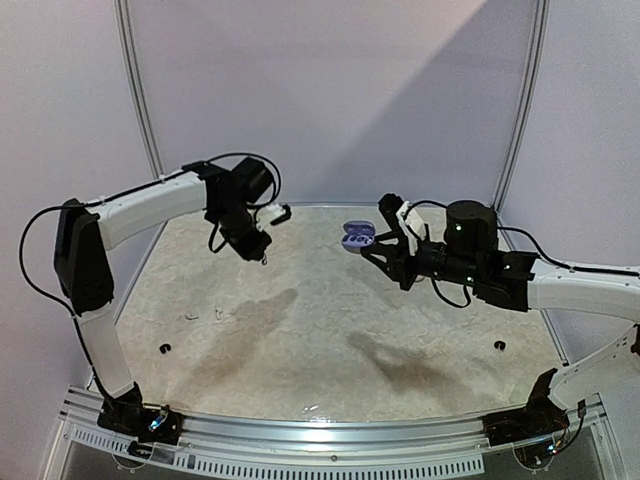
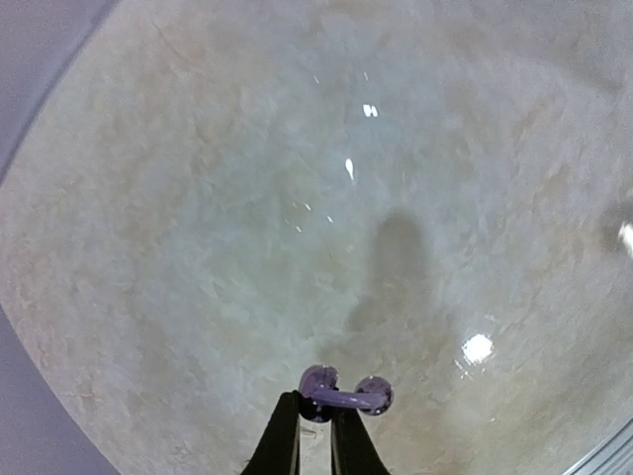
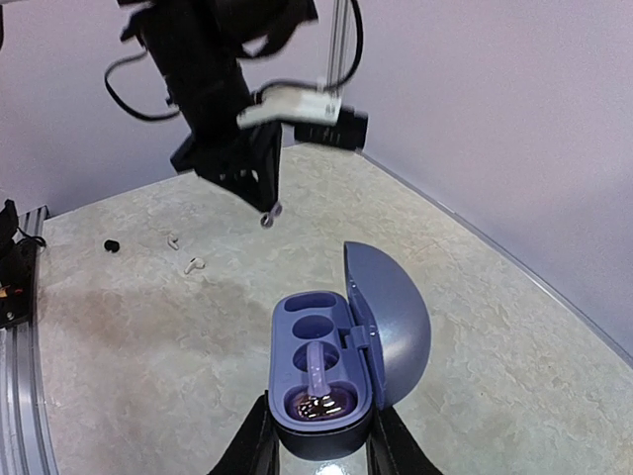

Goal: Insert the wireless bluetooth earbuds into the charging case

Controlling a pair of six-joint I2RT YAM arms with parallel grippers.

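- Left wrist view shows our left pincer (image 2: pixel 316 424) clenched on a purple earbud (image 2: pixel 343 393). The bud lies crosswise at the very fingertips, and its rounded ends stick out to either side, more to the right.
- Beneath that pincer we see the marbled table (image 2: pixel 247 198), clear of the bud, with the pincer's shadow on it.
- From the right wrist camera, our right pincer (image 3: pixel 324 447) grasps the blue-violet charging case (image 3: pixel 321 366), one finger on each flank.
- The lid (image 3: pixel 391 317) stands open, hinged on this pincer's right side.
- In the socket nearer the right pincer sits a seated earbud (image 3: pixel 316 401), also purple; the farther socket (image 3: pixel 315 325) shows as an open hollow.
- Ahead of the right pincer and lower than the case, the left pincer hangs with its fingers pointing down, and the held bud is apart from the case.
- Farther ahead and to the right pincer's left, two white earbuds (image 3: pixel 193 264) lie close together on the table, with a small black object (image 3: pixel 112 244) just to their left.
- From the top external camera, we see the two pincers facing each other over the far part of the table, not touching.
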